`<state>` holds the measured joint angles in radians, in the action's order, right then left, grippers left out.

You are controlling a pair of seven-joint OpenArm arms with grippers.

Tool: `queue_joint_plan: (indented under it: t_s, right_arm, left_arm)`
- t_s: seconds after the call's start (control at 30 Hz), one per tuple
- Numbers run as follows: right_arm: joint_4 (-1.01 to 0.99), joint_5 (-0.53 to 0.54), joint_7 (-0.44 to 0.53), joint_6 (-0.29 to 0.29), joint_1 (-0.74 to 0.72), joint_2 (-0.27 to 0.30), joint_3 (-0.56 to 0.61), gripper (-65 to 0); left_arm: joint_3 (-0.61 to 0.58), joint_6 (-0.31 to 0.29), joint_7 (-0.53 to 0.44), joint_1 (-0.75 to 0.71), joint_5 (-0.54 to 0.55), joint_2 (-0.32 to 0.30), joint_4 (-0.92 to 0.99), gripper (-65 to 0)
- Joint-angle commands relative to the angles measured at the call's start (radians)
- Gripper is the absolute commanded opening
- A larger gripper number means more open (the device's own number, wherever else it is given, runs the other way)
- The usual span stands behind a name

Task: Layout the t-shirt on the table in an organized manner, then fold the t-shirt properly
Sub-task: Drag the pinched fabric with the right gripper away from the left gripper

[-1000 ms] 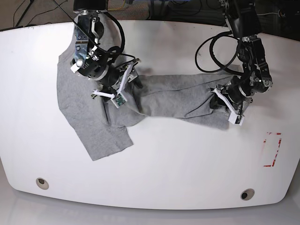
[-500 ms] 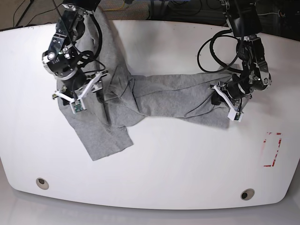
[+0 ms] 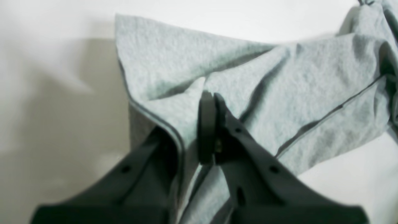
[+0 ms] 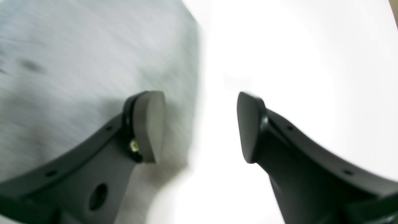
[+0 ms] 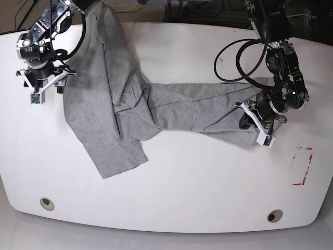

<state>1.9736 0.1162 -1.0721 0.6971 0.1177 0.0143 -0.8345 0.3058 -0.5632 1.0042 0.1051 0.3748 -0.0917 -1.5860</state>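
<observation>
The t-shirt [image 5: 156, 112] lies bunched and twisted across the middle of the tabletop [image 5: 197, 187], not yet spread flat, so no folding has begun. My left hand [image 3: 209, 102] is clamped on a hem at one end. My right hand [image 4: 199, 124] stands half open, empty, over the opposite edge.

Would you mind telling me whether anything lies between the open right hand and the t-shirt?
Nothing visible does. The right hand is open at the t-shirt's edge, one finger over the cloth, the other over the bare table.
</observation>
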Motion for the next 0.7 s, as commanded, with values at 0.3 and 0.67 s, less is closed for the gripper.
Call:
queue_joint_plan:
  t_s: [0.3,0.67]
  right_arm:
    - [-0.055,0.020,-0.047,0.001,-0.013,0.014,-0.068,-16.5]
    - [-0.241,0.136,-0.053,0.001,-0.025,0.020,-0.065,-16.8]
  left_arm:
    - [0.066,-0.005,-0.014,0.075,0.017,-0.007,-0.024,-64.0]
    - [0.115,-0.007,0.035,0.107,0.017,-0.009,-0.027,-64.0]
